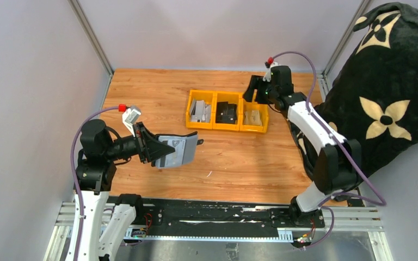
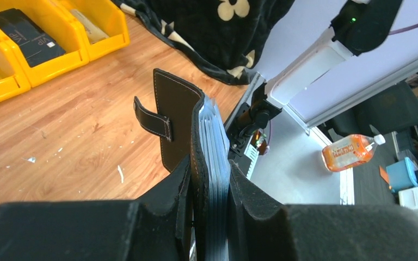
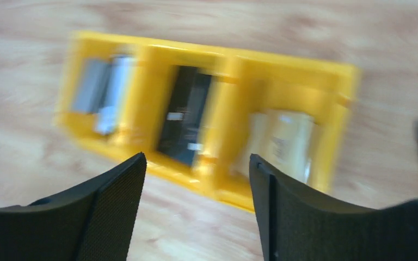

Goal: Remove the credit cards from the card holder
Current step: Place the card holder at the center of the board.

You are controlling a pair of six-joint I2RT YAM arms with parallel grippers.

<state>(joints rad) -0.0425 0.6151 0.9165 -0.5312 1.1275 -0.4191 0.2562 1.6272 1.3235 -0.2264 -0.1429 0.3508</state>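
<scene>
Black card holder (image 2: 177, 122), credit cards (image 2: 215, 157) inside, is sitting clamped in the left gripper (image 2: 209, 182) above the table (image 1: 239, 163), left side | right gripper (image 3: 197, 160) is hovering wide open, empty, over the yellow bins (image 1: 227, 128) | advice: pinching one card edge only, pulling straight along its slot

Bare wooden bench top (image 1: 239, 163) is free along the near edge and in the far-left corner. Three yellow plastic bins (image 1: 227, 128) block the far middle, with the right gripper (image 3: 197, 160) spread above them. A black plush flowered blanket (image 1: 392, 92) crowds the right edge. The left gripper (image 2: 211, 164), clamping the black leather card holder (image 2: 174, 109), fills air by the left edge.
</scene>
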